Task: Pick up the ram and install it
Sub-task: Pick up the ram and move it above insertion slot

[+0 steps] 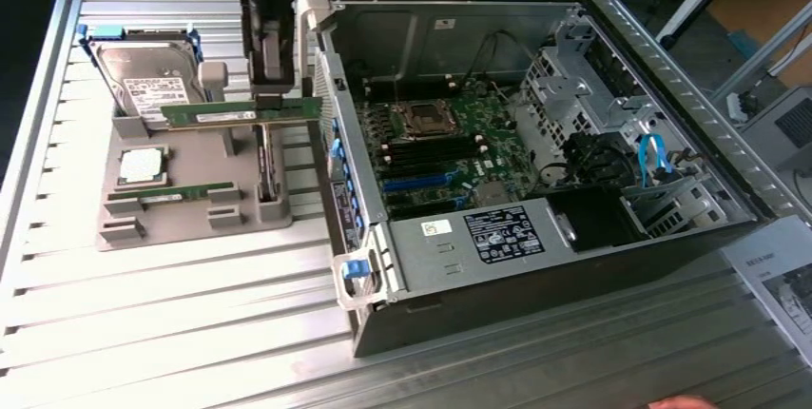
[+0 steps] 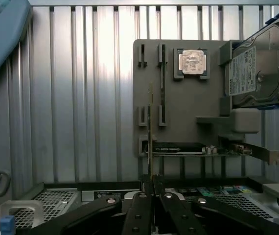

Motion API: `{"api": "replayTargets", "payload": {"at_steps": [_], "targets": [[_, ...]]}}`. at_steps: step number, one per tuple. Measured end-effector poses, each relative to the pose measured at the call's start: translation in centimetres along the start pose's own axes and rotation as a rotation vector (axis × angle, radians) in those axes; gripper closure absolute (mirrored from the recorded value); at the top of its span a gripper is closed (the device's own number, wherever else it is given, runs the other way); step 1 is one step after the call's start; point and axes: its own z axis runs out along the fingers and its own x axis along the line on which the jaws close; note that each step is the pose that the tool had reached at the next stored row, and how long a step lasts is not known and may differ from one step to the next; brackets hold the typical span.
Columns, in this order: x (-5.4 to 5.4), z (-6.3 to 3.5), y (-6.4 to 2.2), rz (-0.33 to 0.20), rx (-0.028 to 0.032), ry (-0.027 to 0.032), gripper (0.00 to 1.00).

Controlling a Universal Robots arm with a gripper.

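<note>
Between the claw (image 1: 270,93) above the tray (image 1: 190,169) and the uncovered motherboard (image 1: 470,133) stands the case wall (image 1: 345,190).

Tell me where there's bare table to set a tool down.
The table is bare between the grey tray, the computer case and the table's near edge. A narrower bare strip runs between the case's dark wall and that edge. The tray is crowded, with the hard drive on it and the gripper holding the ram above it.
</note>
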Motion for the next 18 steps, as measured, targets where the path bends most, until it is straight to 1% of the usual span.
{"api": "replayTargets", "payload": {"at_steps": [18], "targets": [[-0.1, -0.26, -5.73, -0.002, -0.0021, 0.0002, 0.88]]}}
